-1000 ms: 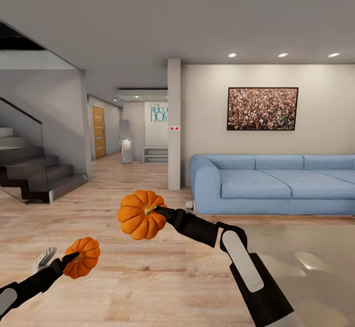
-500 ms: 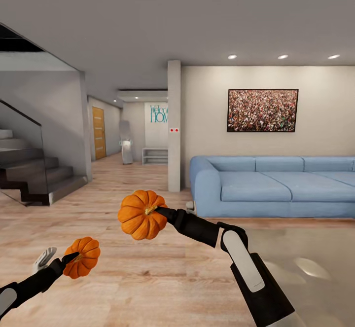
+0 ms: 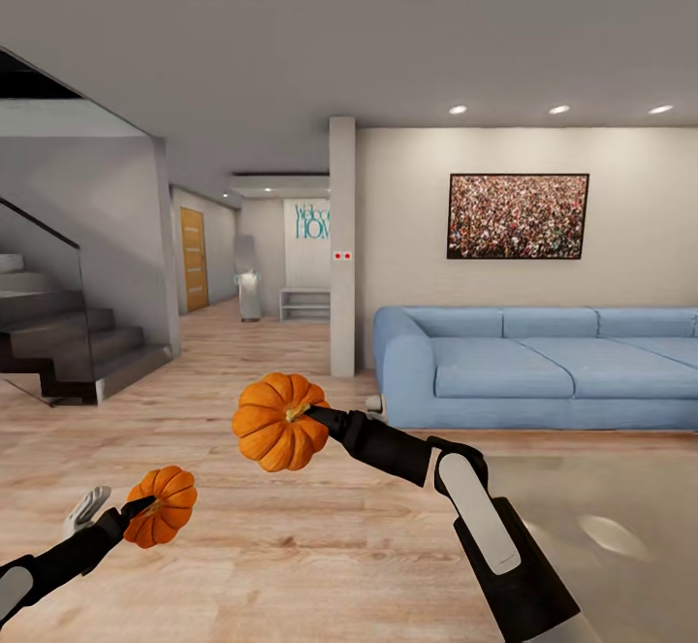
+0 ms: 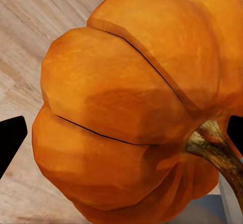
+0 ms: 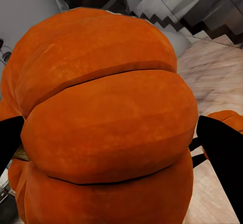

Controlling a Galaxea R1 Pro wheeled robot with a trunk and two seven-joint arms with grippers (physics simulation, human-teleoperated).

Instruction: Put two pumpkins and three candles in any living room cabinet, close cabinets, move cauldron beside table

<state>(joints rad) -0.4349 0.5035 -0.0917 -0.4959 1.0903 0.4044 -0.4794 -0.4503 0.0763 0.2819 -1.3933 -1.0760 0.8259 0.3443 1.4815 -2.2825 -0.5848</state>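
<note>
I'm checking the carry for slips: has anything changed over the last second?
Almost nothing. The right tool keeps its pumpkin by the body, and the left tool keeps the smaller-looking pumpkin; neither slipped. The whole picture drifts very slightly, so the camera moved a touch, not the room. The blue sofa, stairs and wall picture stay put.
</note>
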